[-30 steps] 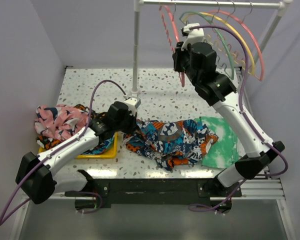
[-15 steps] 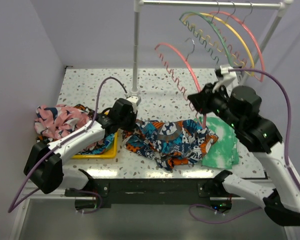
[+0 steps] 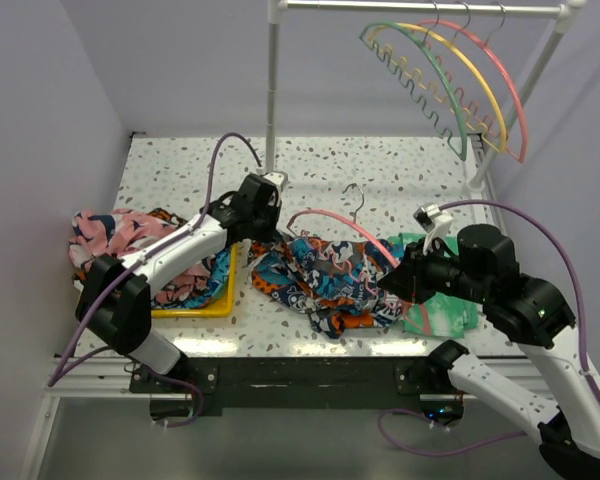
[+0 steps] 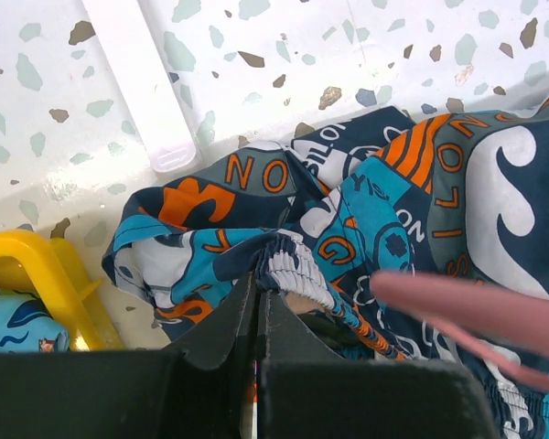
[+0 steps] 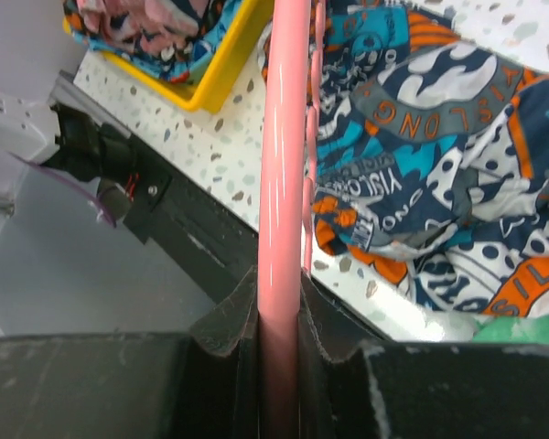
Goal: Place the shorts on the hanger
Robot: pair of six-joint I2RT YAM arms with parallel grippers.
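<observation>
The shorts [image 3: 325,280], in an orange, teal, navy and white print, lie bunched at the table's front middle. My left gripper [image 3: 263,222] is shut on their gathered waistband [image 4: 288,265] at their left end. My right gripper [image 3: 408,277] is shut on one end of the coral-pink hanger [image 3: 340,225], which arches low over the shorts with its metal hook [image 3: 357,192] pointing up. In the right wrist view the pink bar [image 5: 282,183] runs straight out from between my fingers over the shorts [image 5: 421,137]. A blurred pink bar [image 4: 467,306] crosses the left wrist view.
A yellow tray [image 3: 212,303] with a pink-and-navy garment [image 3: 115,240] sits at the left. A green-and-white tie-dye cloth [image 3: 445,305] lies at the right. A white rack [image 3: 272,90] holds green, yellow and pink hangers [image 3: 460,75] at the back right.
My right arm has carried the pink hanger down from the rack to just above the shorts. My left gripper has moved toward the back along the shorts' left edge.
</observation>
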